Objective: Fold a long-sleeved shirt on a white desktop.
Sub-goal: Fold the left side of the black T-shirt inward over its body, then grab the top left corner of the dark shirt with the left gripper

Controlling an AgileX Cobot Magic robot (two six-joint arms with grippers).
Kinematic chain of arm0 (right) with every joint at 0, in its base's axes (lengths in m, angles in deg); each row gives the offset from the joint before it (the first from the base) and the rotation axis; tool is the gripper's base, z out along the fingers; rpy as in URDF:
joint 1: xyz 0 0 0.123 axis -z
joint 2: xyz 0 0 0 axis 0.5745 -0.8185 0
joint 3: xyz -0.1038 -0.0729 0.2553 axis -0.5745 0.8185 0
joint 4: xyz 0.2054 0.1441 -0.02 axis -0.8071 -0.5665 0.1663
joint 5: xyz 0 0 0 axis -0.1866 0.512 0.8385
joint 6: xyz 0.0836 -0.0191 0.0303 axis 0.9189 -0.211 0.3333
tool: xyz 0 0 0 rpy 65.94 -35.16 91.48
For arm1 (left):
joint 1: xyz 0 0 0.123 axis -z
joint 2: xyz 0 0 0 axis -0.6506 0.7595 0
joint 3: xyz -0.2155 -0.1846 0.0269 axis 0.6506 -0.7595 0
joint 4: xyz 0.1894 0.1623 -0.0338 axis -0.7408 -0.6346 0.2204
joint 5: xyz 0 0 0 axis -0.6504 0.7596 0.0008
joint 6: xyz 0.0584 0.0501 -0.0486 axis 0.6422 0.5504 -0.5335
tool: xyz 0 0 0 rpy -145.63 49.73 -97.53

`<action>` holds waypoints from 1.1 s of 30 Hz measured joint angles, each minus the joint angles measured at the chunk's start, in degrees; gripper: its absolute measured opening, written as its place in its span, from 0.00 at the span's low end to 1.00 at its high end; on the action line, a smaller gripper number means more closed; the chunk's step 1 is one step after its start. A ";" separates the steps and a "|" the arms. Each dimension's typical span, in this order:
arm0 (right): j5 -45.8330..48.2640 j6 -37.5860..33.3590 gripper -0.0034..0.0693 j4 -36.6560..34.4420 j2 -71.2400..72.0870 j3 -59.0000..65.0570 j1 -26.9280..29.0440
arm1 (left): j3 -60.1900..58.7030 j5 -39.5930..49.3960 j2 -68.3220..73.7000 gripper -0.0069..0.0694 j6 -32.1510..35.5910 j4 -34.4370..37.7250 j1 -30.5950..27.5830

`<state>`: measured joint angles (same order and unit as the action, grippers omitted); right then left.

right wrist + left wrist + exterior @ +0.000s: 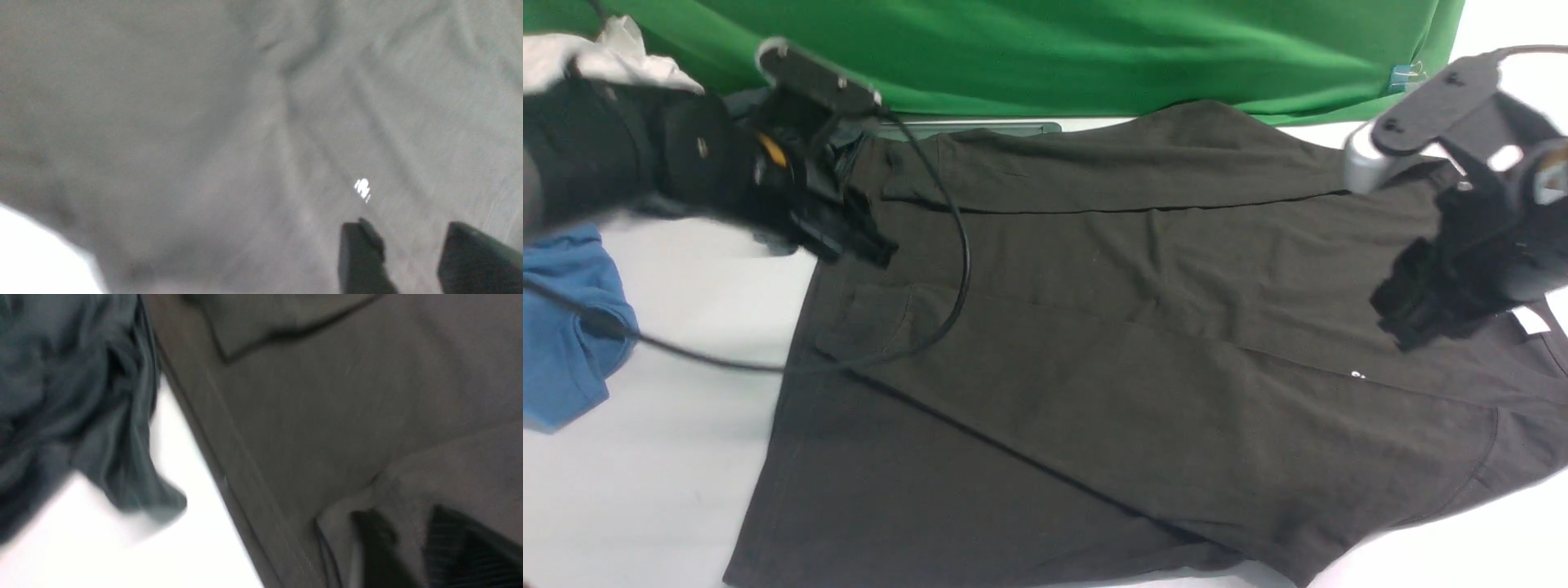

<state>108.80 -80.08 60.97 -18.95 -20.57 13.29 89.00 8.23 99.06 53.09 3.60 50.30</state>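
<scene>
The long-sleeved shirt (1143, 351) lies spread on the white desktop (645, 490), dark brown, with both sleeves folded across its body. Its white neck tag (1531, 321) and small chest print (1357, 376) are at the right. My left gripper (866, 241) hangs over the shirt's far left edge. In the left wrist view the left gripper (404, 522) is open, with a sleeve cuff (339, 526) beside its fingers. My right gripper (1409, 322) hovers near the collar. In the right wrist view the right gripper (408, 232) is open above bare cloth, close to the print (362, 189).
A blue tee (564, 343) lies at the left edge. A teal-grey garment (61, 396) is bunched next to the shirt's hem. The green backdrop (1094, 49) hangs behind, with the grey cable slot (980, 126) below it. The left arm's cable (956, 245) trails over the shirt.
</scene>
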 joint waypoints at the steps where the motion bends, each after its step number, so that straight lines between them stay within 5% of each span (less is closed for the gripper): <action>1: 0.80 0.00 0.34 -0.05 1.88 0.00 -0.78 | 2.09 2.18 0.53 0.20 1.63 0.62 0.00; 4: 1.52 -1.13 0.32 -0.01 7.67 0.00 -3.51 | 12.35 12.72 5.61 0.12 6.06 1.92 0.00; 9: -0.11 -3.00 0.32 -0.13 14.83 0.00 -5.75 | 22.63 18.98 14.26 0.16 14.39 1.59 0.00; 11: -0.39 -3.43 0.33 0.00 18.90 0.00 -6.01 | 26.80 17.51 19.25 0.25 24.10 1.20 0.00; 19: 2.66 -4.81 0.33 0.22 21.96 0.00 -6.25 | 29.08 1.17 28.48 0.58 43.97 0.42 0.00; 25: 3.32 -4.81 0.35 0.24 21.96 0.05 -6.25 | 29.08 -4.38 32.38 0.62 47.24 -3.56 0.00; 33: 3.27 -2.03 0.35 0.36 21.96 0.05 -6.25 | 29.55 -11.00 35.51 0.49 47.45 -6.43 0.00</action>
<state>112.07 -82.10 61.33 3.01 -20.52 7.03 118.55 -2.77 134.57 100.54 -2.82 50.30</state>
